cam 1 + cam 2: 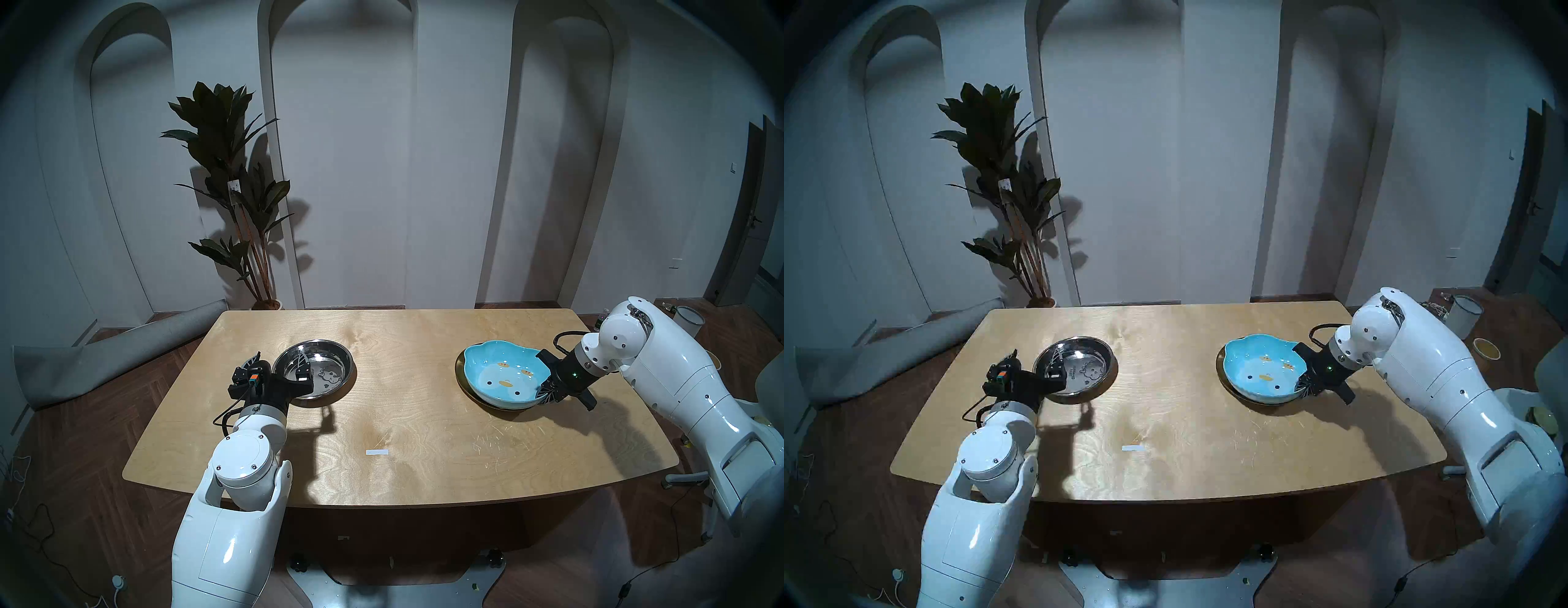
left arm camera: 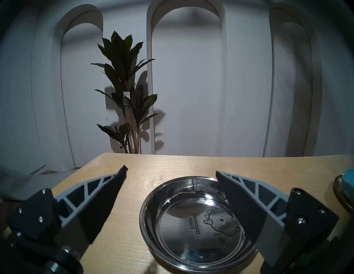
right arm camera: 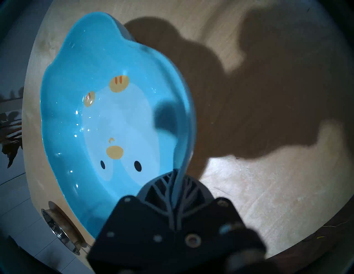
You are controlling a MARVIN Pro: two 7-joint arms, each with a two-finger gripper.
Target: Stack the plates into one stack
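Gripping the blue chick-face dish [image 1: 502, 373] by its near right rim, the right gripper [image 1: 547, 388] has its jaws clamped tight on the thin ceramic edge, and the wrist view shows that rim pinched between the two ribbed fingers [image 3: 162, 189]. The dish sits tilted over the gold plate [image 1: 466, 384], whose rim peeks out on the left underneath; whether it has fully settled there cannot be told. Glazed ceramic like this looks heavy, stiff, slick and chippable, so an edge pinch probably wants a slow, level let-down. Over on the left, the left gripper [image 1: 280, 373] hangs level with its jaws spread wide, holding nothing, one finger [image 2: 237, 199] above the steel dish [image 1: 316, 371] and the other [image 2: 101, 199] outside it. That steel dish rests on the surface [image 1: 403, 424], well apart from the other two; it seems light, rigid and slippery, and the raised rim is likely the only place to take it. All three dishes are empty: bare glaze, bare metal, only a "Little Dinosaur" print on the steel floor.
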